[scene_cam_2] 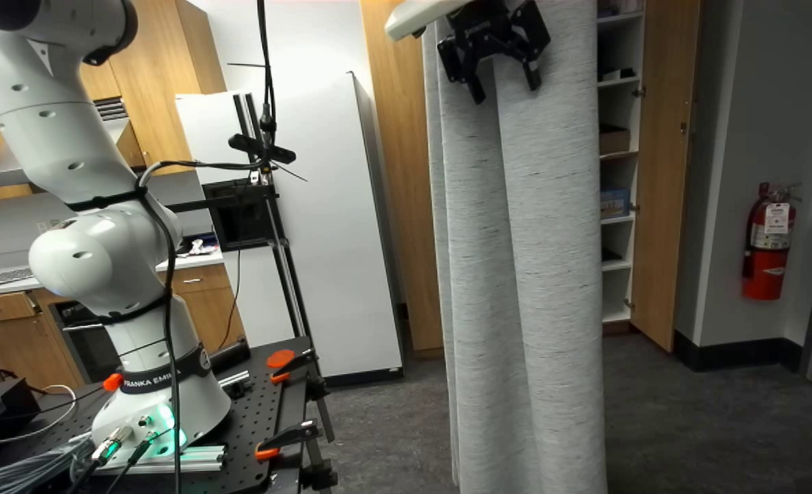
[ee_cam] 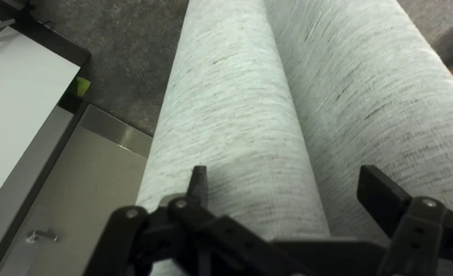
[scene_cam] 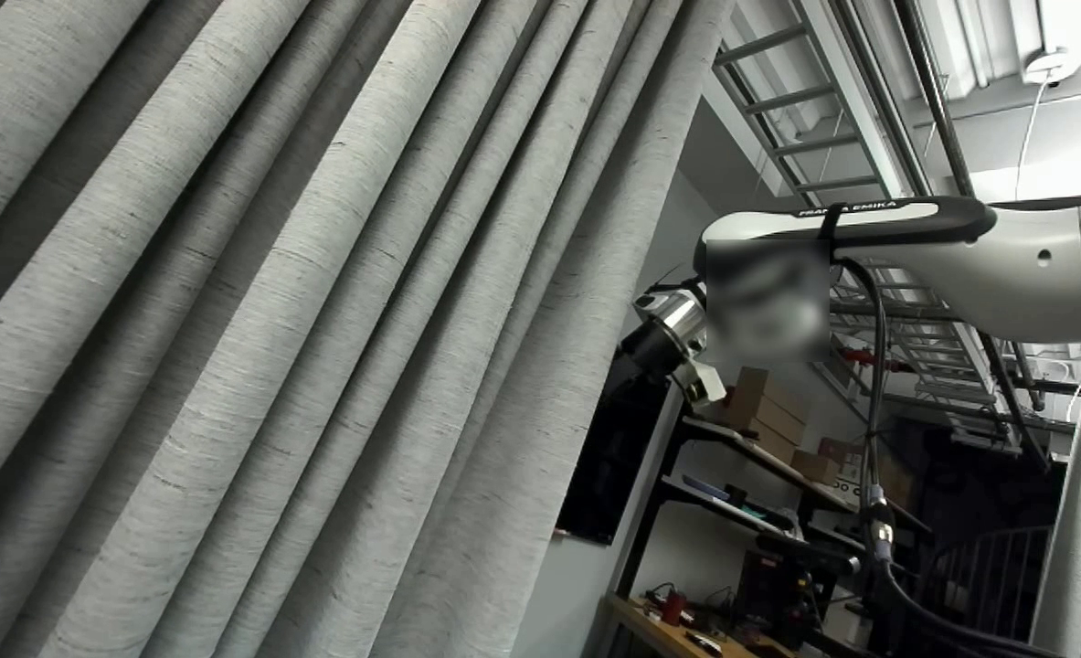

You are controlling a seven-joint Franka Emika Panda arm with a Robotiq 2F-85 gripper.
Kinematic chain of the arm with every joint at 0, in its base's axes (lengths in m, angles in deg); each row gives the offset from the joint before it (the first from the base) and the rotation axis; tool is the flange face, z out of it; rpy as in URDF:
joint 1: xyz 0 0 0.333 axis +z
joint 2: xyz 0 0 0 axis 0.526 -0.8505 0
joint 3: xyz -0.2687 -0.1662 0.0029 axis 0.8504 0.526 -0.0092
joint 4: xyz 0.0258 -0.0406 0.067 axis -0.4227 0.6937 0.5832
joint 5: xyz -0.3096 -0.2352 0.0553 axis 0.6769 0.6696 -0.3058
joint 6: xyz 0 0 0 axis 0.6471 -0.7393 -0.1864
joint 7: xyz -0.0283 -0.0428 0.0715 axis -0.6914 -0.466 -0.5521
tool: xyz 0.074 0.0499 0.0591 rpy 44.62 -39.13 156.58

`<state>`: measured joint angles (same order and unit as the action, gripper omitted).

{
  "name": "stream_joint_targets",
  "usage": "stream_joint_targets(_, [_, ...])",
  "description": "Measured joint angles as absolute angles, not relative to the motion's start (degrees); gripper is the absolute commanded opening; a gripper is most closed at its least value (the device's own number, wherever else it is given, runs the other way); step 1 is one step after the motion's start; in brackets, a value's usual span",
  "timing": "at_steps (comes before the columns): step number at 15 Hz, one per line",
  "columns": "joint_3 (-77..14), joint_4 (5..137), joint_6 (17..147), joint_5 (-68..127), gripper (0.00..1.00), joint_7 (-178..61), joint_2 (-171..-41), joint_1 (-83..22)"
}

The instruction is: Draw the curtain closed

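Note:
The curtain is a large light-grey woven drape with long pleats. It fills much of an exterior view [scene_cam: 339,320], hangs upright from the top edge in an exterior view [scene_cam_2: 557,240], and runs through the middle of the wrist view [ee_cam: 234,96]. My black gripper [scene_cam_2: 505,82] is open in front of the curtain's upper part, fingers pointing down. In the wrist view the fingers [ee_cam: 283,170] are wide apart, with a rounded fold and the crease beside it behind the gap. I cannot tell whether they touch the fabric. In an exterior view the curtain hides most of the gripper [scene_cam: 627,352].
A tall cabinet with an open wooden door [scene_cam_2: 666,171] and a red fire extinguisher [scene_cam_2: 768,247] stand beyond the curtain. A white fridge-like panel [scene_cam_2: 337,226] is left of it. The arm's black table [scene_cam_2: 268,384] carries orange clamps. Shelves with boxes [scene_cam: 764,416] stand behind the arm.

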<state>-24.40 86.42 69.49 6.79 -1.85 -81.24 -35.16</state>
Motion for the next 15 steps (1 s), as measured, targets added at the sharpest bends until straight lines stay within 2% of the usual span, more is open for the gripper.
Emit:
stream_joint_targets(8, [-25.4, 85.6, 82.2, -4.3, 1.0, -2.0, -79.3, -34.0])
stream_joint_targets(15, [-25.7, 85.0, 98.5, -10.1, 1.0, -1.6, -77.8, -31.3])
